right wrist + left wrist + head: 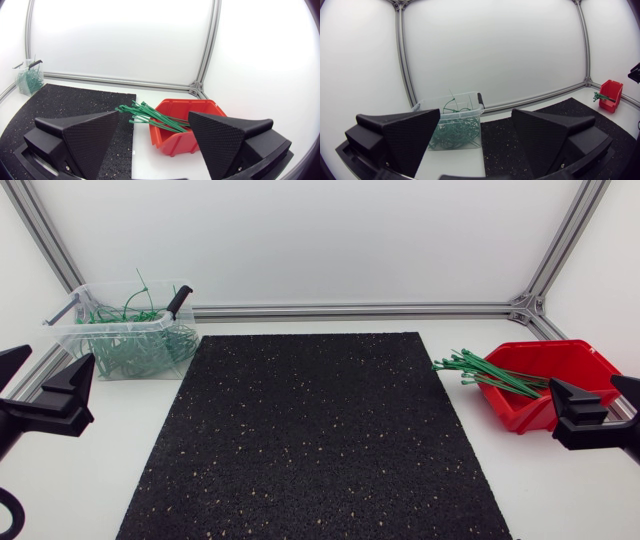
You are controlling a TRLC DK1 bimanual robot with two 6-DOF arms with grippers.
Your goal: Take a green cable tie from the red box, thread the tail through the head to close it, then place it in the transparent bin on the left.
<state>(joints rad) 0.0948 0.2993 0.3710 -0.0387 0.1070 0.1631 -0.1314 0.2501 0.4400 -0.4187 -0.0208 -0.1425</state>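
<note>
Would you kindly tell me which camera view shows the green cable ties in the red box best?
The right wrist view: the cable ties lie close, fanning out over the lip of the red box, strands distinct. The head view shows them smaller, from above; the left wrist view shows only a tiny distant green tuft.

mat: black, rough, speckled rubber-like surface. red box was glossy plastic; bin clear smooth plastic. gripper fingers were matt, finely textured black.

Black speckled mat flat on white table.
</note>
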